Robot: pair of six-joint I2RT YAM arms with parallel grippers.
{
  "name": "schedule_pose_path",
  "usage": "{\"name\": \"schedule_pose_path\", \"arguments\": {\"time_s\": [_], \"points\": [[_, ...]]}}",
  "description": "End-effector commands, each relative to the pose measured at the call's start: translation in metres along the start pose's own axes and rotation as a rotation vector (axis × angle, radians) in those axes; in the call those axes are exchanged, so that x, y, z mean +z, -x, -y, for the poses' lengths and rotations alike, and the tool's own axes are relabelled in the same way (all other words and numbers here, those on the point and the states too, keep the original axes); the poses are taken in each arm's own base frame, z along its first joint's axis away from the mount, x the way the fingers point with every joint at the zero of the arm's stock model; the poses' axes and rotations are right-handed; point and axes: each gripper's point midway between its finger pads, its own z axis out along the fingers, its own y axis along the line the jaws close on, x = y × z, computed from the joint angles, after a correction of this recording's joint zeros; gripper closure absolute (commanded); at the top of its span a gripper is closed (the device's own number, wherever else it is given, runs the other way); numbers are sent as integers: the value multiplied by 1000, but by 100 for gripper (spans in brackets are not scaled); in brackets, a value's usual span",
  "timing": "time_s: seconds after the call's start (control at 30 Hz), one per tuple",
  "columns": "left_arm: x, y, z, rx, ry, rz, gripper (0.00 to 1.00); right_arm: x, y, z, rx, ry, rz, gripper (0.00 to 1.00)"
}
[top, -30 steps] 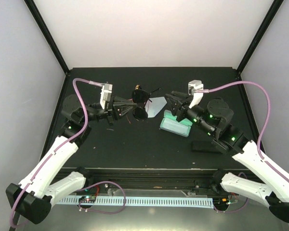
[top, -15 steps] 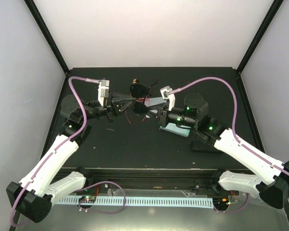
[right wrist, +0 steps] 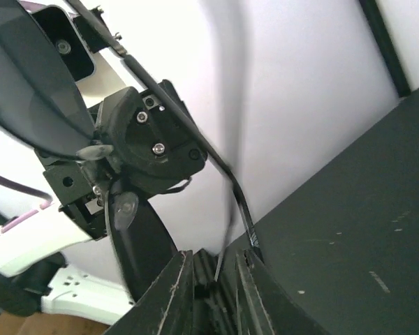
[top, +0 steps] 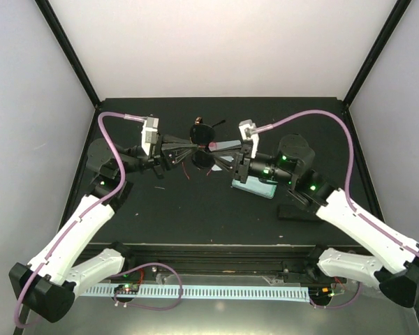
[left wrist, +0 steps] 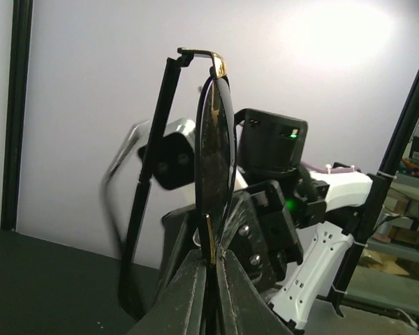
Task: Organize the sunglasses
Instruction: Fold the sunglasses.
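Note:
My left gripper (top: 194, 145) is shut on the black sunglasses (top: 202, 131) at the bridge and holds them upright above the table. In the left wrist view the fingers (left wrist: 195, 279) pinch the gold bridge, and the lens (left wrist: 215, 153) stands edge-on above them. My right gripper (top: 217, 145) faces the left one from the right. In the right wrist view (right wrist: 213, 262) its jaws stand slightly apart, with the sunglasses' thin temple arm (right wrist: 241, 202) between them. A thin red piece (top: 186, 169), probably the red pair, shows on the table below the left gripper.
A pale blue case (top: 257, 185) lies on the black table (top: 195, 209) under the right arm. A black oblong case (top: 297, 213) lies to its right near the front edge. The back wall is close behind the sunglasses.
My right arm has swung left from above the pale blue case to the held sunglasses. My left gripper has kept its hold and raised the pair slightly.

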Motion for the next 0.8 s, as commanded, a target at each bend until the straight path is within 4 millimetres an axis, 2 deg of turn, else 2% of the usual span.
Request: {"name": "schedule_pose_path", "arguments": {"time_s": [0.0,0.2,0.43,0.5,0.67,0.77], "points": [[-2,10,16,113,-37,12,98,-33,13,14,-110,-201,102,80],[-3,8,24,233,-52,12,99,-69,32,18,-168,-336,234,75],[5,3,38,501,-91,5,98,-81,49,46,-141,-554,261,74],[6,3,44,594,-113,4,99,-79,55,45,-140,-564,260,74],[2,-4,62,797,-171,37,98,-61,72,19,-173,-439,253,70],[-1,-11,64,873,-182,36,99,-39,67,-10,-222,-255,174,65]]}}
